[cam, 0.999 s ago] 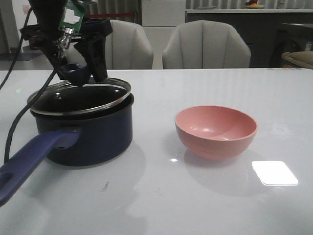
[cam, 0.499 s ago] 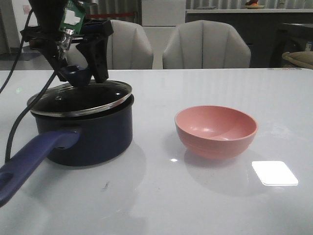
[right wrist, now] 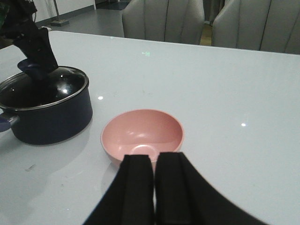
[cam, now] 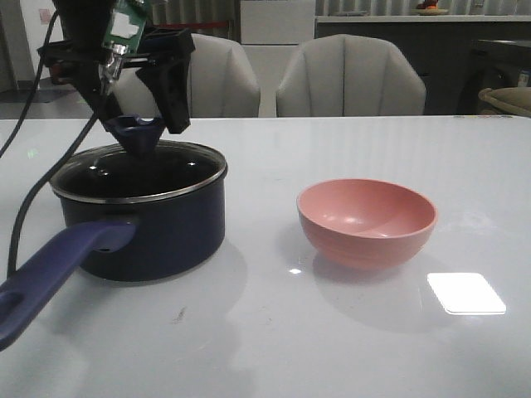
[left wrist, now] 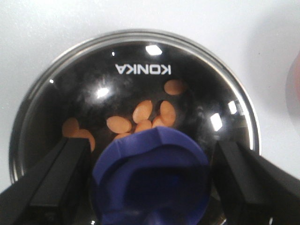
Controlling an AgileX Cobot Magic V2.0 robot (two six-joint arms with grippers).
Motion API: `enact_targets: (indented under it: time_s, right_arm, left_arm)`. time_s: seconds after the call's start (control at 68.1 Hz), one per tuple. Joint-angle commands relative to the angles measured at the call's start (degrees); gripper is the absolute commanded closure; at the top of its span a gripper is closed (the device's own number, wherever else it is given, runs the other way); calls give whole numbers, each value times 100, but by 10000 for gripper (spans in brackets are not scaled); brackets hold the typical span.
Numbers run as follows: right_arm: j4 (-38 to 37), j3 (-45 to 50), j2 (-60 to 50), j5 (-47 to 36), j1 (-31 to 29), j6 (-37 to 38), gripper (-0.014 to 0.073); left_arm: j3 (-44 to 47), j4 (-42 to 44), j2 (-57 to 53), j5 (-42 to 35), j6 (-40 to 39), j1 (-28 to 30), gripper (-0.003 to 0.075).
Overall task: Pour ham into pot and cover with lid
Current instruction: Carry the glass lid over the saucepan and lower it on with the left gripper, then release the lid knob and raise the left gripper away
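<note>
The dark navy pot (cam: 166,224) stands at the table's left, its long handle (cam: 58,269) pointing toward the front. The glass lid (cam: 170,168) lies flat on its rim, blue knob (cam: 139,133) up. Through the lid (left wrist: 140,51) I see several orange-pink ham pieces (left wrist: 143,112) on the pot's black bottom. My left gripper (cam: 143,123) is open over the knob (left wrist: 150,173), one finger on each side, with a gap to it on both sides. My right gripper (right wrist: 154,161) is shut and empty, high over the table just in front of the pink bowl (right wrist: 142,133).
The empty pink bowl (cam: 366,220) sits right of the pot. Two grey chairs (cam: 348,75) stand behind the table's far edge. A black cable (cam: 25,207) hangs from the left arm beside the pot.
The lid was tilted, one edge raised off the pot, with the left fingers at its knob. Now it lies flat on the rim and the fingers stand apart from the knob.
</note>
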Motion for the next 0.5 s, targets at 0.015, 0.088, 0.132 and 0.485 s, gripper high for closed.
enact_targets:
  time_s: [0.015, 0.088, 0.132, 0.485]
  right_arm:
    - [-38, -159, 34, -494, -3, -42, 407]
    - [-38, -159, 34, -494, -3, -42, 407]
    - [-38, -159, 34, -494, -3, -42, 407]
    - [-38, -159, 34, -494, -3, -42, 407]
  left_arm:
    - [-366, -49, -424, -79, -16, -24, 195]
    - [-382, 10, -630, -145, -16, -24, 213]
    - [-382, 115, -785, -145, -16, -24, 224]
    - [729, 291, -2677, -805, -16, -24, 283]
